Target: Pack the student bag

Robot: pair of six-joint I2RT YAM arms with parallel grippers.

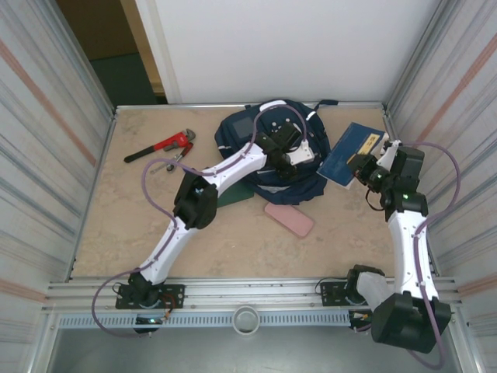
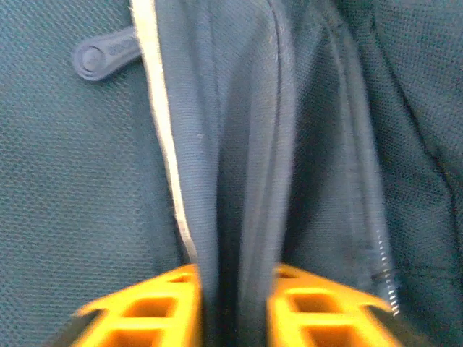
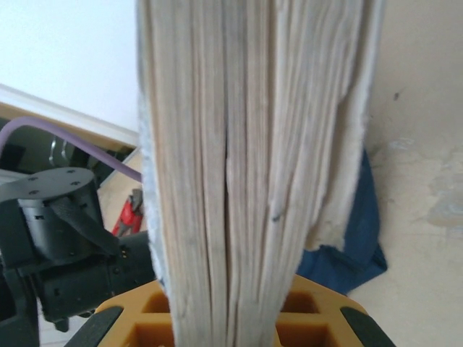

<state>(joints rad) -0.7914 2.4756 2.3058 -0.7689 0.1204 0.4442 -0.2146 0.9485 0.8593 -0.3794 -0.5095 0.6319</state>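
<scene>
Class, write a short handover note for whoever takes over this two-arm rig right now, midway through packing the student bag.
Grippers: the left gripper is shut on a fold of the student bag beside its zipper. The right gripper is shut on the blue book, just right of the bag.
Elsewhere on the table: pink case in front of the bag, red wrench far left.
Done: bag gripped, book gripped.
Left: book and case are outside the bag; probably open it, then load them.
</scene>
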